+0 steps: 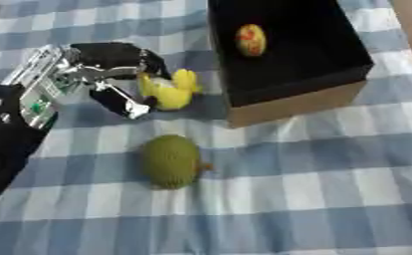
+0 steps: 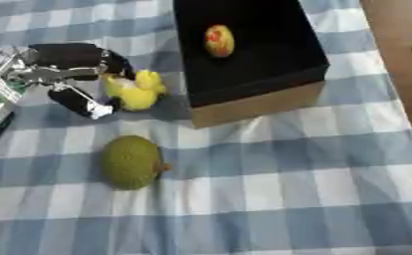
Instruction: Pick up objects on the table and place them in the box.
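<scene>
green fruit (image 1: 169, 161) lies nearest; left hand (image 1: 105, 69) fingers grasp yellow duck (image 1: 169, 90) beside box (image 1: 289, 102).

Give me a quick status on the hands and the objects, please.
Left hand curled round yellow toy, beside the box. Right hand just in view at the right edge. Mango in box; green fruit on the cloth. Nothing blocking.

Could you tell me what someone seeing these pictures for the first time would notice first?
Probably the robot's left hand at the upper left, its fingers curled around a yellow toy on the blue checked tablecloth. Just right of it stands the black-lined box with a yellow-and-red oval object inside. A green fruit-like object lies alone mid-table, nearer the camera.
</scene>
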Controlling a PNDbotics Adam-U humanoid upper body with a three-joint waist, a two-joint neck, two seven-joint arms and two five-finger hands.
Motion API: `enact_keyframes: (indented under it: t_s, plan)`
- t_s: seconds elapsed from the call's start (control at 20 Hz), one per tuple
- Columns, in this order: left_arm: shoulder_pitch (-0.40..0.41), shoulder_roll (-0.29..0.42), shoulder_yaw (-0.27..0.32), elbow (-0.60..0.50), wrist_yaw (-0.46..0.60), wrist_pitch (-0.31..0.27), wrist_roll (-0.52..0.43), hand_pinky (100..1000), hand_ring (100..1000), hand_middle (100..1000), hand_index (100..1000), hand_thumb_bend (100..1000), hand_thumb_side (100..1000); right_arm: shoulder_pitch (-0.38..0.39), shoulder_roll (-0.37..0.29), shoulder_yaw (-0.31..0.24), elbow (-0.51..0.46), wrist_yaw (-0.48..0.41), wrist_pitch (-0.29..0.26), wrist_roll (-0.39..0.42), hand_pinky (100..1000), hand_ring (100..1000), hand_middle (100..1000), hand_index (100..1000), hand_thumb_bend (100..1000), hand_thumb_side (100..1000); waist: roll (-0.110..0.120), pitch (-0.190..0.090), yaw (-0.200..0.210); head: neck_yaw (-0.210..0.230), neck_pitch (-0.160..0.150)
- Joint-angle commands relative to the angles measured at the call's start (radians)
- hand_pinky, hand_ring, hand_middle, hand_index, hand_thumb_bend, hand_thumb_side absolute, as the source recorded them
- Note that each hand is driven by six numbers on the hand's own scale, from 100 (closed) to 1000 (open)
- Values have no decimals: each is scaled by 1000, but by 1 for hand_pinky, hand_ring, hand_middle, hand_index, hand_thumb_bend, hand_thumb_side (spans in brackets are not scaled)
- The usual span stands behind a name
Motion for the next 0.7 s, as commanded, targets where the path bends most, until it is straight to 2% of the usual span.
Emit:
enact_keyframes:
  t_s: [0.05,0.45,0.7]
  plan:
    - [-19,40,22,-34,10,3,52,585,671,564,694,100,247,0,-19,-2,-10,-3,1,-4,961,1000,400,993,100,470,-7,-20,3,0,-5]
    - [-21,52,20,-51,11,-3,97,547,630,509,632,100,245,1,-22,-3,-10,-3,1,-5,961,1000,400,994,100,470,-4,-21,3,-5,-4]
    - [-33,81,32,-107,39,-12,117,548,630,507,632,100,247,3,-24,-4,-10,-2,1,-7,961,1000,400,993,100,470,-1,-23,5,-9,-5]
